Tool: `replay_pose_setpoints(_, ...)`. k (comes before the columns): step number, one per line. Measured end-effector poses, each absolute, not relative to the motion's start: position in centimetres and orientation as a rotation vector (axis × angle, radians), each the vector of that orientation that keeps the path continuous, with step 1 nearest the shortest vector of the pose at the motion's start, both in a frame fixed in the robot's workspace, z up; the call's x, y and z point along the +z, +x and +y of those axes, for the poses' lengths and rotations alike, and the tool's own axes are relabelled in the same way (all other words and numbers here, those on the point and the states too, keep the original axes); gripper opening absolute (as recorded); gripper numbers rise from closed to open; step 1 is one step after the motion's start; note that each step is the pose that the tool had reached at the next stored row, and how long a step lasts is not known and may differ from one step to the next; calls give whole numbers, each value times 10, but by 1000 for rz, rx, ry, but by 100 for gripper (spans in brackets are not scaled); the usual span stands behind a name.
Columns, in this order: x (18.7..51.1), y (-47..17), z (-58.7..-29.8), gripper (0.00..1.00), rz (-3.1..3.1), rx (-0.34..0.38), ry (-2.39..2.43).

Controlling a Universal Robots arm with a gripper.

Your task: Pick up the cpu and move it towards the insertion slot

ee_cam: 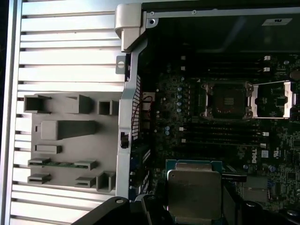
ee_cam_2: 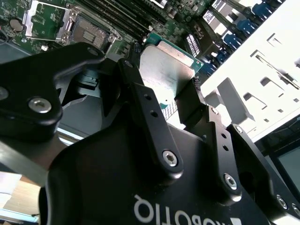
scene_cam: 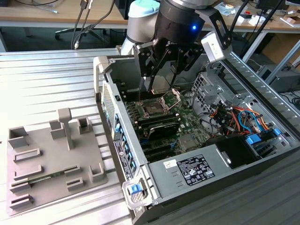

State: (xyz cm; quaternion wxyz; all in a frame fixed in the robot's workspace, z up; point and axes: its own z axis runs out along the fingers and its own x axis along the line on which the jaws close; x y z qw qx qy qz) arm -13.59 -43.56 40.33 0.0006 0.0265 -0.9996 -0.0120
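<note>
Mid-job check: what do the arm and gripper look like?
The arm is silver-grey with a pale teal cap. The gripper is black, with jointed link fingers fixed by silver screws, white lettering on its body, a blue light above, and a pale grey camera box alongside.

White logo lettering, inverted, on hand; printed sticker on power supply; white logo on motherboard

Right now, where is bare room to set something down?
Free: ribbed table beyond the grey fixture tray, on the exterior view's left of the computer case. Crowded: inside the case, where the end effector holds the cpu near the insertion slot.
</note>
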Motion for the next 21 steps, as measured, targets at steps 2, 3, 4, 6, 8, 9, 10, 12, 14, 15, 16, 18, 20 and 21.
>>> replay_pose_setpoints(2, 403, -135, -436, 55, -3139, -38, 83)
replay_pose_setpoints(3, 403, -134, -436, 55, -3139, -38, 83)
replay_pose_setpoints(4, 403, -134, -436, 55, -3139, -38, 83)
replay_pose_setpoints(6, 403, -131, -436, 55, -3139, -38, 83)
replay_pose_setpoints(8, 403, -129, -436, 55, -3139, -38, 83)
replay_pose_setpoints(9, 403, -128, -436, 55, -3139, -38, 83)
replay_pose_setpoints(10, 403, -128, -436, 55, -3139, -38, 83)
replay_pose_setpoints(12, 403, -127, -436, 55, -3139, -38, 83)
replay_pose_setpoints(14, 403, -125, -436, 55, -3139, -38, 83)
replay_pose_setpoints(15, 403, -124, -436, 55, -3139, -38, 83)
replay_pose_setpoints(16, 403, -123, -436, 55, -3139, -38, 83)
replay_pose_setpoints(18, 403, -122, -436, 55, -3139, -38, 83)
replay_pose_setpoints(20, 403, -120, -436, 55, -3139, -38, 83)
replay_pose_setpoints(21, 403, -119, -436, 55, -3139, -38, 83)
